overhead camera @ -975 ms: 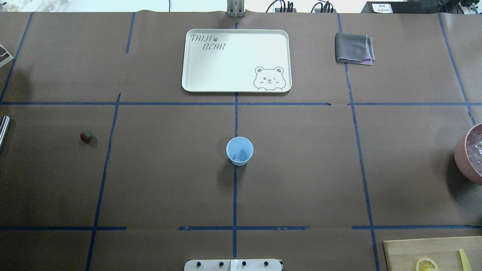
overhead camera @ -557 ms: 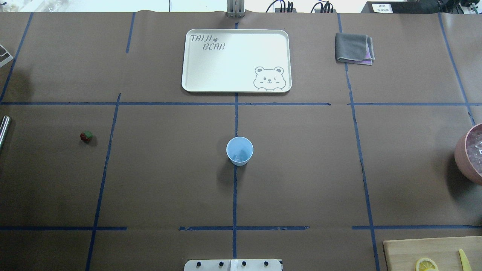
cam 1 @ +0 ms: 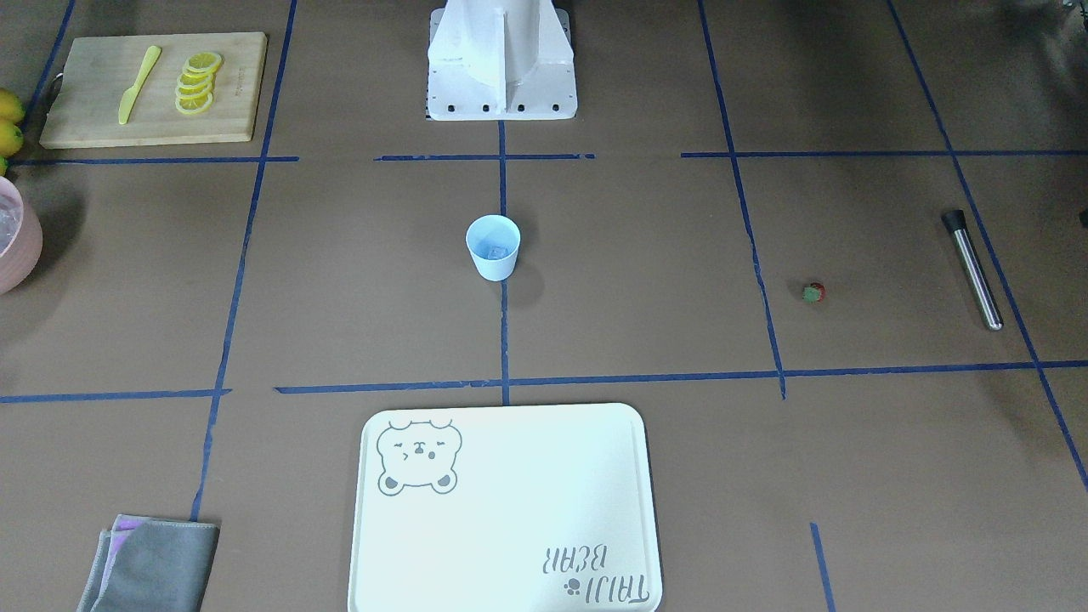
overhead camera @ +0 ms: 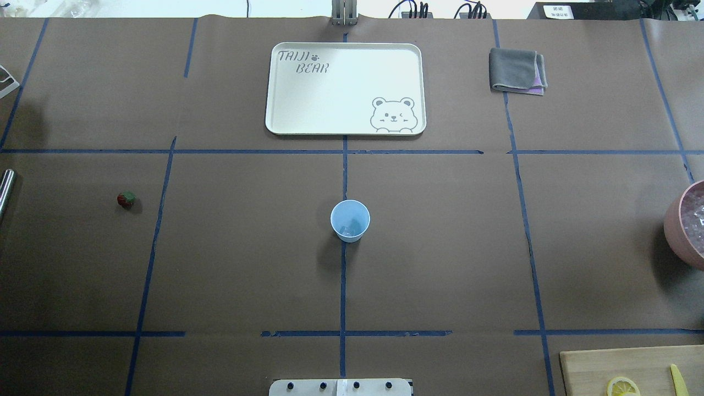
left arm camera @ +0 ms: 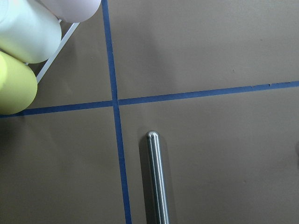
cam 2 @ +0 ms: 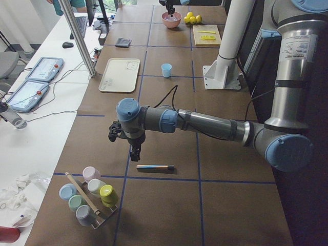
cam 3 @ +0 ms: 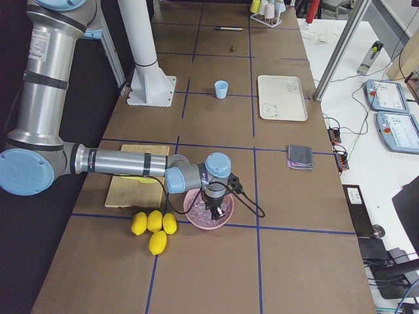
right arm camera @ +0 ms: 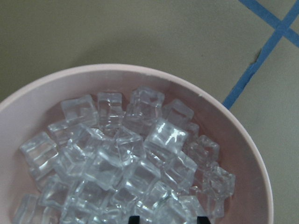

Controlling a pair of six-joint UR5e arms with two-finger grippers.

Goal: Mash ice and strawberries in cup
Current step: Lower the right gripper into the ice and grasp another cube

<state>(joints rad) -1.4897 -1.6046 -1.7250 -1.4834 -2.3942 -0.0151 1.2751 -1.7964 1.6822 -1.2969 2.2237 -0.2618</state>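
Cup [overhead camera: 350,220]: upright on the middle tape line of the table [overhead camera: 440,247], within reach of both arms, likely for feeding from either side; already holding a little ice [overhead camera: 347,228].
Strawberry [overhead camera: 126,199]: loose on the table's left half, well apart from the cup, not yet added.
Right gripper [right arm camera: 167,219]: fingers apart, low over the heap of cubes in the pink bowl [right arm camera: 243,140], seemingly there to fetch more ice.
Left gripper [cam 2: 135,152]: hanging above the steel muddler [cam 2: 155,167], probably the mashing tool; impossible to tell whether apart or together.
Around: tray [overhead camera: 286,110], folded cloth [overhead camera: 517,70], cutting board [cam 1: 85,110] with lemon slices [cam 1: 197,83], whole lemons [cam 3: 154,226], rack of coloured tumblers [cam 2: 89,197].
In the way: nothing between bowl and cup, nor between strawberry and cup; rack near the muddler, a possible snag for the left arm.
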